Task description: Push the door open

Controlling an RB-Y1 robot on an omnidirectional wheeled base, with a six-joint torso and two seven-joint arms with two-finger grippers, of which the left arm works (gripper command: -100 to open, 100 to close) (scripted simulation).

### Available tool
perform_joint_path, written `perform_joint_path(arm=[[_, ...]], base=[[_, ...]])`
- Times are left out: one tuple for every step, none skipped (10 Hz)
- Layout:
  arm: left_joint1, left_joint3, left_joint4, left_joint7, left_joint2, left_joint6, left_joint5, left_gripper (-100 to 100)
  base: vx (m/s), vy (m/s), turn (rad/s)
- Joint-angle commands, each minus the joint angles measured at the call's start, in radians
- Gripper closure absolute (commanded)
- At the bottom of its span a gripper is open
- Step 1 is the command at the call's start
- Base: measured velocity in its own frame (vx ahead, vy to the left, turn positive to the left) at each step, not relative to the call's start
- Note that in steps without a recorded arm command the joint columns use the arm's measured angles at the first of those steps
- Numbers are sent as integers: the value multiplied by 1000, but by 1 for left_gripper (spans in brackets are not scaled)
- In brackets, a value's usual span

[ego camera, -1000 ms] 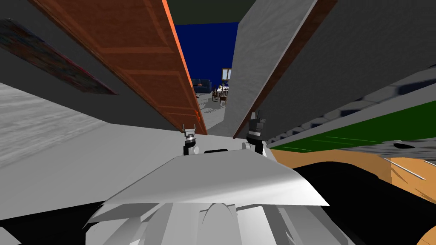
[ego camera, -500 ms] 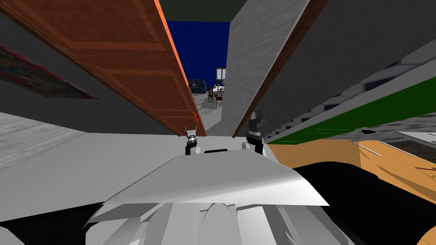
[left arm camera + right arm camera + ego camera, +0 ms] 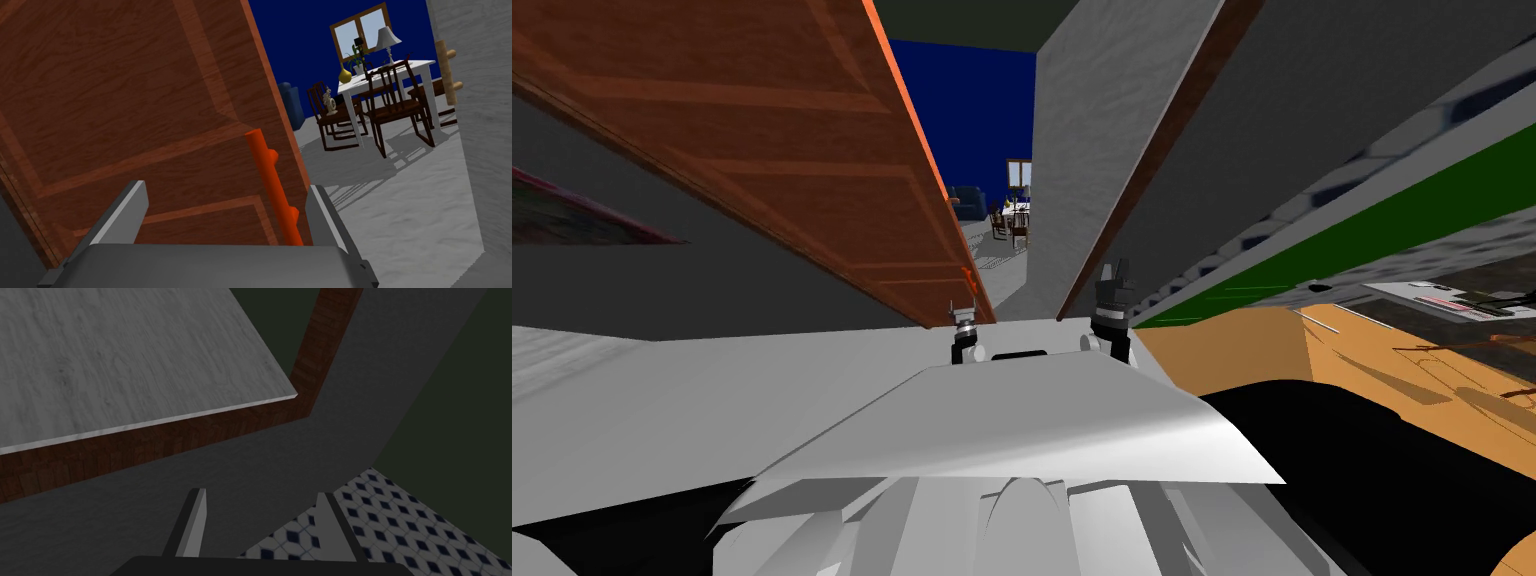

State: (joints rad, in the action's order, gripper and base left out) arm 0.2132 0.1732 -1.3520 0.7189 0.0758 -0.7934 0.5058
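Mid-push: the door (image 3: 125, 100) stands ajar on my left, a gap open beside it. The left gripper (image 3: 226, 190), fingers spread and empty, sits close at its face by the orange handle (image 3: 270, 180). The right gripper (image 3: 261, 494), spread too, idles. Next, I reckon, it should press forward near that free edge.

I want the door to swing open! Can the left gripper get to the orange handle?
Probably yes. The left gripper is open right by the door, and the handle stands just ahead of it with nothing in the way.
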Motion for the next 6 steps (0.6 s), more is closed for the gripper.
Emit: perform_joint_path(arm=[[-8, 8, 34, 20, -7, -12, 17, -100], [-14, 12, 54, 32, -9, -18, 28, -100], [-27, 19, 94, 56, -15, -30, 50, -100], [-33, 23, 114, 68, -18, -36, 61, -100], [-39, 27, 134, 79, -21, -42, 72, -100], [-44, 30, 152, 90, -24, -47, 82, -100]], base=[[28, 115, -131], [29, 111, -182], [27, 151, -320], [24, 171, -216], [27, 137, -133], [14, 121, -163]])
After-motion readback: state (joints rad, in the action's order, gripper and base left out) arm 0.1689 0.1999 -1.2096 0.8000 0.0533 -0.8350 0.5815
